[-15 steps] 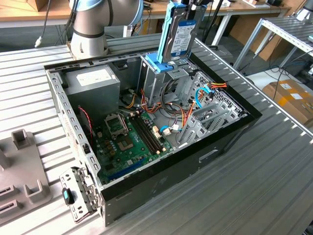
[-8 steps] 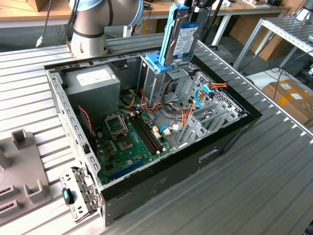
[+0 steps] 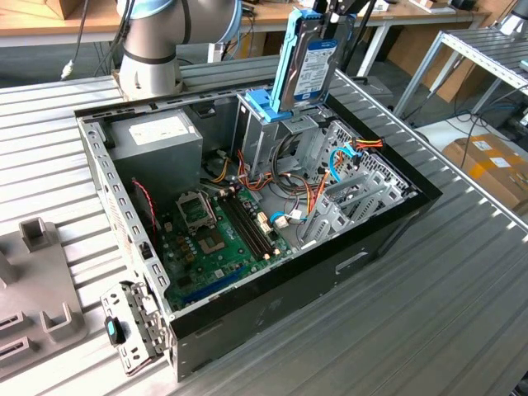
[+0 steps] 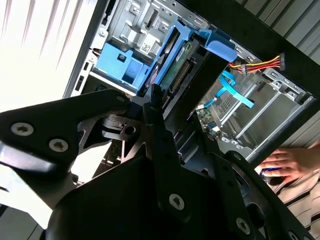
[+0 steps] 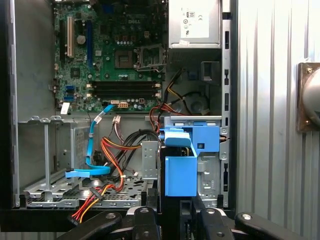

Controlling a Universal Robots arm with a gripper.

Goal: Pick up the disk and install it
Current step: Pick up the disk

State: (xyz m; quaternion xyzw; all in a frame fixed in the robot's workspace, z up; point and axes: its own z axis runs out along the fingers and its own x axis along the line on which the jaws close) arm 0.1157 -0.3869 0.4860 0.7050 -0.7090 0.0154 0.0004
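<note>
- Ribbed metal table [image 3: 462, 272] in a workshop, racks and benches behind; an open computer case [image 3: 375, 239] lies on it, insides facing up.
- Gripper [image 5: 177, 216]: black fingers clamped on either side of the disk [image 3: 307, 59], holding it by its upper end.
- Disk stands almost upright, slightly tilted, with light-blue rails along both long edges and its label toward the exterior view's near side.
- Its lower end is at the top of the drive cage [image 3: 276, 136], on the case's far side; cannot tell whether they touch.
- Blue latch piece [image 3: 257, 102] sits on the cage top, just beside the disk's lower end, on the exterior view's left.
- Red-and-yellow power leads [image 3: 367, 143] and a blue data cable [image 3: 338, 161] hang right of the cage.
- Motherboard [image 3: 219, 235] on the case floor, nearer; power supply [image 3: 157, 136] in the far-left corner.
- A person's hand [image 4: 287, 162] lies near the case's outer wall in the second wrist view.
</note>
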